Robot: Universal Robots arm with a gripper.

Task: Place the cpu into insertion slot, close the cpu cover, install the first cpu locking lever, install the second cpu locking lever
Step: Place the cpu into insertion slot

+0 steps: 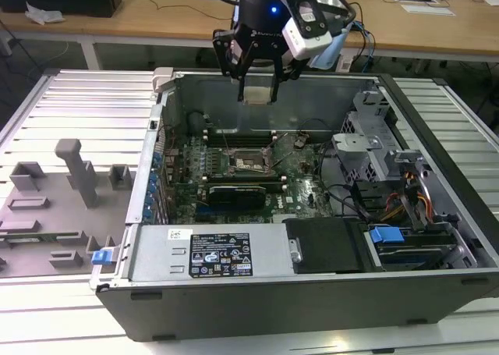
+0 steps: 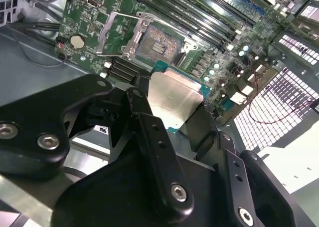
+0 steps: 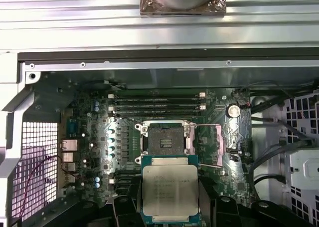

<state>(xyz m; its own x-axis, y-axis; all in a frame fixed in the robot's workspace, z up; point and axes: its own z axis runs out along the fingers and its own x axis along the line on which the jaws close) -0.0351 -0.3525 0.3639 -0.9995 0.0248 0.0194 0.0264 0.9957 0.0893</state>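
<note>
The claw pinches the cpu by its edges, holding it level and well above the insertion slot, which lies uncovered below. As I judge it, a tilted or off-centre descent could seat the chip crooked and bend the socket's contacts.

Arm: upright, wrist pointing straight down.
Gripper: hangs in the air, black fingers pointing down.
Jaws: closed on opposite edges of a flat chip, held level.
</note>
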